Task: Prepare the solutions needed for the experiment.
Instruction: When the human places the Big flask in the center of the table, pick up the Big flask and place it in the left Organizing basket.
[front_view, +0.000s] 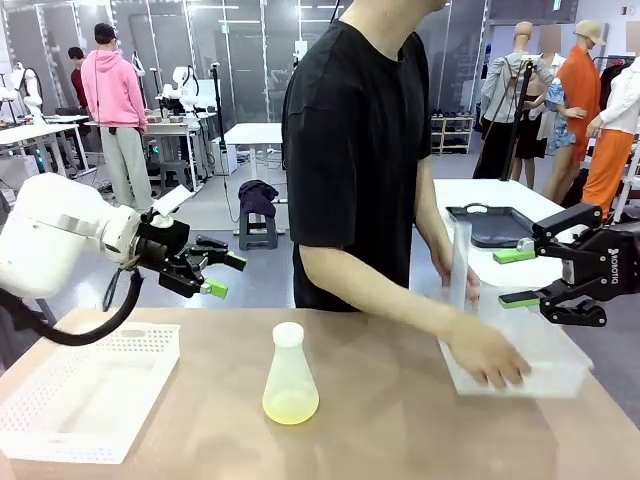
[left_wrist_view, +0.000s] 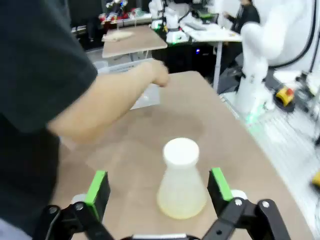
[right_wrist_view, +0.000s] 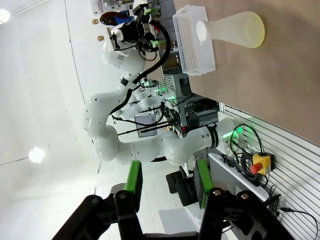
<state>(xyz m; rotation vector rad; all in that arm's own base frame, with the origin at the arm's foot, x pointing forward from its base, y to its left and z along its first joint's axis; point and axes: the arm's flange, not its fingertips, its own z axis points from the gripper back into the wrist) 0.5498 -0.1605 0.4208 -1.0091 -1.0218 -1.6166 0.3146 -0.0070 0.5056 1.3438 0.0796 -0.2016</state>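
A frosted conical flask (front_view: 290, 372) with a white cap (front_view: 288, 334) stands upright near the middle of the table. At its bottom sits a little of the solutions (front_view: 291, 406), pale yellow-green. My left gripper (front_view: 223, 276) hangs open above and left of the flask, holding nothing. In the left wrist view the flask (left_wrist_view: 181, 184) stands beyond and between my open left gripper (left_wrist_view: 158, 186). At the right, my right gripper (front_view: 517, 277) hovers open over a clear bin (front_view: 555, 372). The right wrist view shows my right gripper (right_wrist_view: 167, 179) with a bare gap and the flask (right_wrist_view: 232, 29) far off.
A person in black stands at the far side, one hand (front_view: 489, 360) inside the clear bin, the other by a clear upright tube (front_view: 460, 262). A white perforated basket (front_view: 90, 392) lies at the table's front left. A dark tray (front_view: 488, 226) sits on a table behind.
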